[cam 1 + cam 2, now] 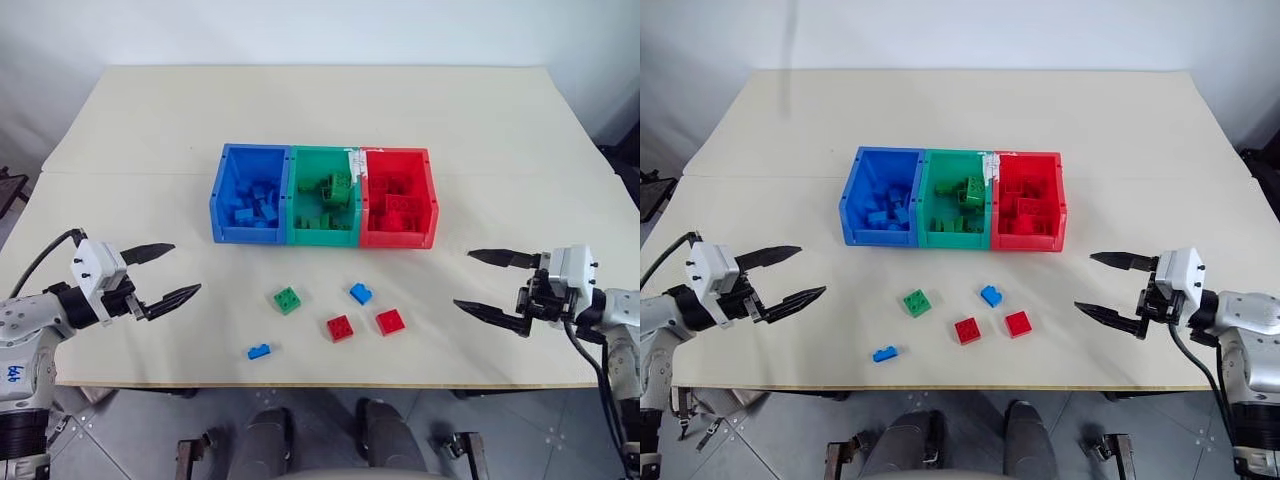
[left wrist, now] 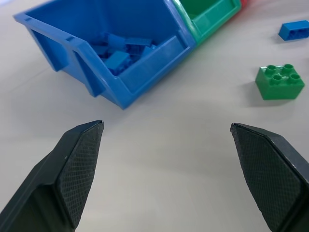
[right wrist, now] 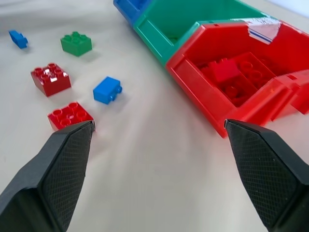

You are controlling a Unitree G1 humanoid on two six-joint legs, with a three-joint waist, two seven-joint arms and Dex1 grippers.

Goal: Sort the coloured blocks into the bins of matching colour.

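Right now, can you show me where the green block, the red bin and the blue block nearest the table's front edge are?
green block [image 1: 287, 300], left eye view, on its studded top.
red bin [image 1: 398, 240], left eye view, on its front wall.
blue block nearest the front edge [image 1: 259, 351], left eye view, on its top face.

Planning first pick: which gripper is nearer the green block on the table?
Left. The left gripper hovers open to the left of the green block; the right gripper is farther off, beyond both red blocks.
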